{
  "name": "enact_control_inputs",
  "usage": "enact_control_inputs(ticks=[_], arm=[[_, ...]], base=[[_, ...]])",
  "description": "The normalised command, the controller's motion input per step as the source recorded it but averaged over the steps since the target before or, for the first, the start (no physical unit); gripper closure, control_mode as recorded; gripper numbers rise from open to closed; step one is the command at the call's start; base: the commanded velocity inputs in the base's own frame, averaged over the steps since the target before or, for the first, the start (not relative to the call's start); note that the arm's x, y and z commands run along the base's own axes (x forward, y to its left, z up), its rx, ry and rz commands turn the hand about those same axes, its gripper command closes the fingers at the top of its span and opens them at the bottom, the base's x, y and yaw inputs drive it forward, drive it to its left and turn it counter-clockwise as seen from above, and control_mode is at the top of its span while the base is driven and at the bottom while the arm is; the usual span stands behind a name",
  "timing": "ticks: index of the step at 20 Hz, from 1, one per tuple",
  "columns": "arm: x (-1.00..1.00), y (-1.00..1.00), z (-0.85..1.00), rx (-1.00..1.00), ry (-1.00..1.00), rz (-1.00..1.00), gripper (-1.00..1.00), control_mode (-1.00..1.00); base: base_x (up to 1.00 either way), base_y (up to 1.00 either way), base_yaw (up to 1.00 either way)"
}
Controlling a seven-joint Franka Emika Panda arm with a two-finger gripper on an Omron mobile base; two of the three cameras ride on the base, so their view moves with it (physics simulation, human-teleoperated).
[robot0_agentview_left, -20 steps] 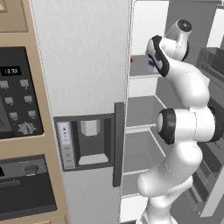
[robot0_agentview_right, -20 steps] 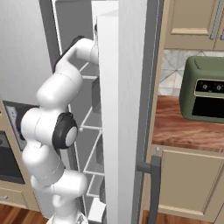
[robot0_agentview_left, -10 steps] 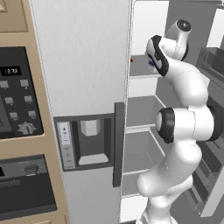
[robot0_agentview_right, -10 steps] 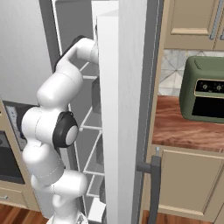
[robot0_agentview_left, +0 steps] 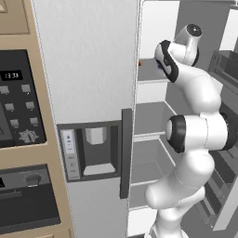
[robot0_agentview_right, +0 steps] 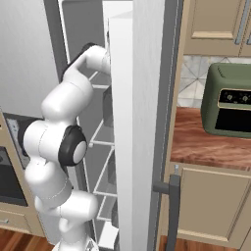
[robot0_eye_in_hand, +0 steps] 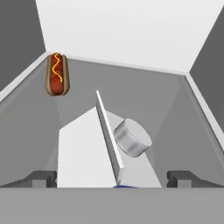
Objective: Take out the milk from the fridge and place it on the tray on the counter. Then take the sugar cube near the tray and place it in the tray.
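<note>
The milk (robot0_eye_in_hand: 89, 148) is a white gable-topped carton with a grey round cap, standing on a grey shelf inside the fridge (robot0_agentview_left: 88, 69). In the hand view my gripper (robot0_eye_in_hand: 111, 179) is open, and its two dark fingertips (robot0_eye_in_hand: 43, 178) stand wide on either side of the carton's top without touching it. In the left base view the arm reaches into the fridge's upper shelf. The counter (robot0_agentview_right: 211, 147) lies to the right of the open fridge door (robot0_agentview_right: 142, 122). The tray and the sugar cube are out of view.
A hot dog (robot0_eye_in_hand: 57, 74) lies at the back left of the same shelf. A green countertop oven (robot0_agentview_right: 230, 100) stands on the counter. A wall oven panel (robot0_agentview_left: 18, 116) sits left of the fridge. Door bins (robot0_agentview_left: 223, 65) flank the arm's right.
</note>
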Motion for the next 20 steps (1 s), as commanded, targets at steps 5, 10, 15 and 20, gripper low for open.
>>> enact_control_inputs(ticks=[5,10,15,20], arm=[[0.32,0.29,-0.61,0.00,0.00,0.00,-1.00,-1.00],[0.12,0.37,-0.20,0.00,-0.05,0.00,1.00,-1.00],[-0.46,0.08,0.00,0.00,-0.16,0.00,1.00,-1.00],[-0.91,0.25,0.00,0.00,-0.20,-0.02,1.00,-1.00]], base=[[0.00,0.00,0.00],[0.00,0.00,0.00],[0.00,0.00,0.00],[0.00,0.00,0.00]])
